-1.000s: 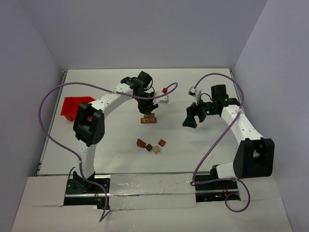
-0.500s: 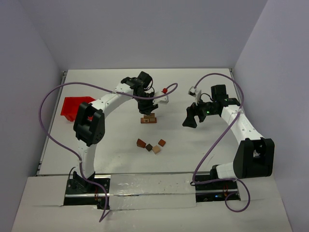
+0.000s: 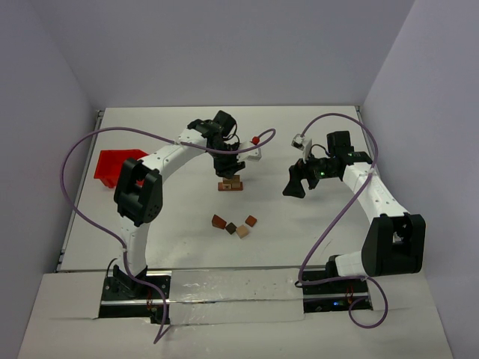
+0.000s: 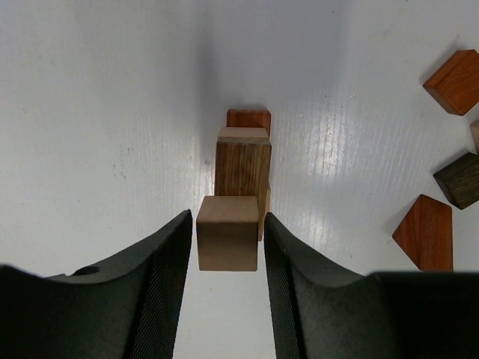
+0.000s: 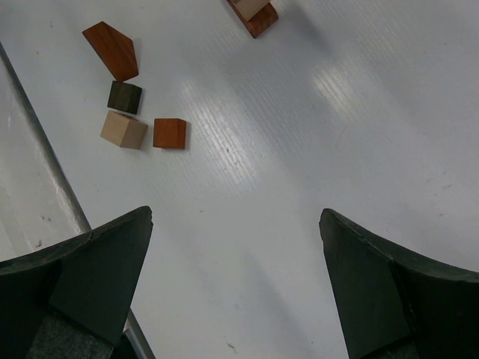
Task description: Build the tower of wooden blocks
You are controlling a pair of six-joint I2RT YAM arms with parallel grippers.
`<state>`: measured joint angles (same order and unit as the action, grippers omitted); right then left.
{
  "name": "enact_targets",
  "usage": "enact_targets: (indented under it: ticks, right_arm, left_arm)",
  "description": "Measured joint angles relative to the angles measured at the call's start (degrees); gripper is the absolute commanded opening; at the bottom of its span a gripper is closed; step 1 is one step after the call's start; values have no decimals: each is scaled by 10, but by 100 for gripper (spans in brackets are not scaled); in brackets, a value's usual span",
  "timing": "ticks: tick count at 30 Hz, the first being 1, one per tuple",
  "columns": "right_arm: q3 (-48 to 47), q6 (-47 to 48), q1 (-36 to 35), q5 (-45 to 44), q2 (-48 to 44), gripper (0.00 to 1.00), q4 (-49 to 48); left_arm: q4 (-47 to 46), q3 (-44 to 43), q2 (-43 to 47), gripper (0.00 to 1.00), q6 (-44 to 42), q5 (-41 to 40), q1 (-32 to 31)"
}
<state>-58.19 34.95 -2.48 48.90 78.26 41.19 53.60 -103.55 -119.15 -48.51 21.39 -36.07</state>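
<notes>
The wood block tower [image 5: 254, 19] is cut off by the right wrist view's top edge, only its foot showing. From above, the left gripper [image 3: 229, 172] covers its top, and its blocks are too small to count.

The white arm links [image 3: 168, 155] are joined by black joint housings [image 3: 137, 196]; purple cables [image 3: 334, 114] are looped alongside each.

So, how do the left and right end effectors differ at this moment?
The left end effector straddles a tan cube atop the wood block tower; the right end effector has nothing between its fingers. The left's jaws stand narrowly apart; the right's stand wide open. Both have black fingers.
</notes>
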Motion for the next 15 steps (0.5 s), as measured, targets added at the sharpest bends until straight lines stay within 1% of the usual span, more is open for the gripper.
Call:
enact_targets:
  ticks: [3, 5, 8, 12, 15]
  right_arm:
    - [0, 0, 0, 0, 0, 100, 0]
    - [0, 0, 0, 0, 0, 100, 0]
    - [0, 0, 0, 0, 0, 100, 0]
    - [0, 0, 0, 0, 0, 100, 0]
    - [0, 0, 0, 0, 0, 100, 0]
  left_arm:
    - [0, 0, 0, 57, -1, 0, 0]
    - [0, 0, 0, 58, -2, 0, 0]
    - [1, 0, 0, 56, -2, 0, 0]
    - [2, 0, 0, 49, -2, 0, 0]
    - [2, 0, 0, 48, -2, 0, 0]
